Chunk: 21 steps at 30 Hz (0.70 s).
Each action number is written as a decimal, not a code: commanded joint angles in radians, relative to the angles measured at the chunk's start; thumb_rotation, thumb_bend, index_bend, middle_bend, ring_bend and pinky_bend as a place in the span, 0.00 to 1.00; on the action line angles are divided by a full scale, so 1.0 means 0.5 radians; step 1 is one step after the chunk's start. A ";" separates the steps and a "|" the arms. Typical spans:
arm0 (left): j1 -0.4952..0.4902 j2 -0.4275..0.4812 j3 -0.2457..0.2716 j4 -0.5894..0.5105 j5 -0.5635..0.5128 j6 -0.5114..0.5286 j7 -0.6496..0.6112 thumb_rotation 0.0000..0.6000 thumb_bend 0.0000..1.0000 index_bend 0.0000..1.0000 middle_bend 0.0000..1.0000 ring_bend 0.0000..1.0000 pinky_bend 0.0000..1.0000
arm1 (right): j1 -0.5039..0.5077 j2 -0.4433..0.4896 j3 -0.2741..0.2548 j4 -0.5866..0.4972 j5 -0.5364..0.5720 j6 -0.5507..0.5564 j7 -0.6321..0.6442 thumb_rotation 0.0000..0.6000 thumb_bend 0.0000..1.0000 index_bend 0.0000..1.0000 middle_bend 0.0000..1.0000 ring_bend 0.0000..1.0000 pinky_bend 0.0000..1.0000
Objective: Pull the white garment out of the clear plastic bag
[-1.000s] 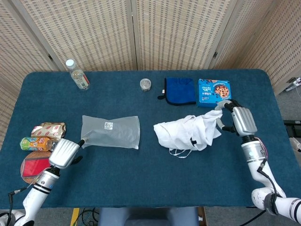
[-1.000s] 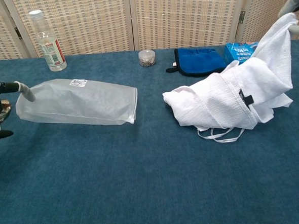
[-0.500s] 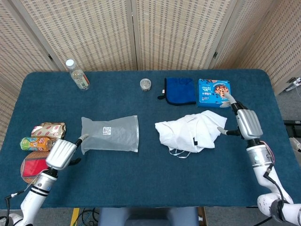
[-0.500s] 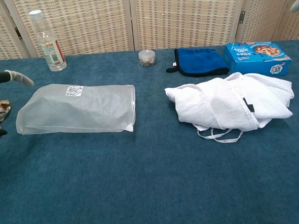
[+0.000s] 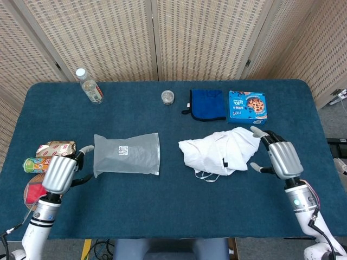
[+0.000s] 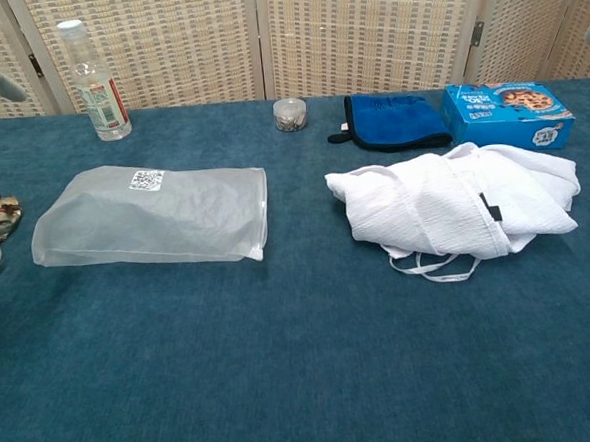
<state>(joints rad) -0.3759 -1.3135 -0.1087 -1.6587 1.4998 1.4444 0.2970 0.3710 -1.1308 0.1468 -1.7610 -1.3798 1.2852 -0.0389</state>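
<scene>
The white garment [image 5: 219,151] [image 6: 454,206] lies crumpled on the blue table, right of centre, fully outside the bag. The clear plastic bag [image 5: 127,154] [image 6: 154,215] lies flat and empty at the left, with a small QR label on top. My left hand [image 5: 58,172] hovers just left of the bag with fingers apart, holding nothing. My right hand [image 5: 279,157] hovers just right of the garment, fingers spread, apart from the cloth. In the chest view only fingertips of both hands show at the frame's edges.
A water bottle [image 5: 89,86], a small jar [image 5: 167,97], a blue cloth [image 5: 207,104] and a cookie box [image 5: 246,105] stand along the back. Snack packets and cans [image 5: 49,157] and a red disc [image 5: 36,193] lie at the left edge.
My right hand let go of the garment, which dropped flat, then drew back towards me. My left hand released the bag's corner and rose; the bag settled flat.
</scene>
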 commanded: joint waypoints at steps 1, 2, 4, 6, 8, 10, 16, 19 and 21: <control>0.034 0.011 -0.040 -0.097 -0.054 0.052 0.196 1.00 0.08 0.31 0.55 0.57 0.81 | -0.038 0.006 -0.035 -0.032 -0.063 0.050 0.000 1.00 0.00 0.15 0.27 0.18 0.34; 0.039 0.021 -0.042 -0.123 -0.068 0.052 0.238 1.00 0.08 0.31 0.53 0.55 0.78 | -0.046 0.005 -0.044 -0.035 -0.080 0.061 0.003 1.00 0.00 0.15 0.27 0.18 0.34; 0.050 0.056 -0.039 -0.196 -0.109 0.036 0.345 1.00 0.08 0.31 0.50 0.52 0.72 | -0.066 0.001 -0.064 -0.038 -0.118 0.085 0.003 1.00 0.00 0.15 0.27 0.18 0.34; 0.059 0.098 -0.031 -0.268 -0.151 0.016 0.459 1.00 0.08 0.31 0.47 0.48 0.67 | -0.084 -0.004 -0.085 -0.037 -0.154 0.107 -0.011 1.00 0.00 0.15 0.27 0.18 0.34; 0.068 0.129 -0.027 -0.325 -0.188 0.004 0.525 1.00 0.08 0.31 0.44 0.45 0.63 | -0.101 -0.007 -0.102 -0.037 -0.183 0.128 -0.021 1.00 0.00 0.15 0.27 0.18 0.34; 0.082 0.160 -0.021 -0.378 -0.228 -0.005 0.565 1.00 0.08 0.31 0.42 0.44 0.61 | -0.124 -0.004 -0.122 -0.037 -0.215 0.153 -0.019 1.00 0.00 0.15 0.26 0.18 0.34; 0.150 0.211 0.028 -0.422 -0.275 0.020 0.609 1.00 0.08 0.31 0.40 0.42 0.59 | -0.205 0.032 -0.183 -0.027 -0.297 0.235 0.002 1.00 0.00 0.15 0.26 0.18 0.34; 0.201 0.212 0.053 -0.412 -0.279 0.068 0.591 1.00 0.08 0.31 0.40 0.42 0.59 | -0.254 0.047 -0.219 -0.010 -0.333 0.279 0.027 1.00 0.00 0.15 0.26 0.18 0.34; 0.237 0.208 0.070 -0.393 -0.251 0.112 0.562 1.00 0.08 0.32 0.40 0.42 0.59 | -0.289 0.054 -0.245 0.007 -0.359 0.309 0.051 1.00 0.00 0.15 0.26 0.18 0.34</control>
<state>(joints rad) -0.2686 -1.2086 -0.0807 -1.8615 1.3659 1.4877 0.5882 0.2360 -1.1072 0.0326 -1.7636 -1.5510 1.4315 -0.0211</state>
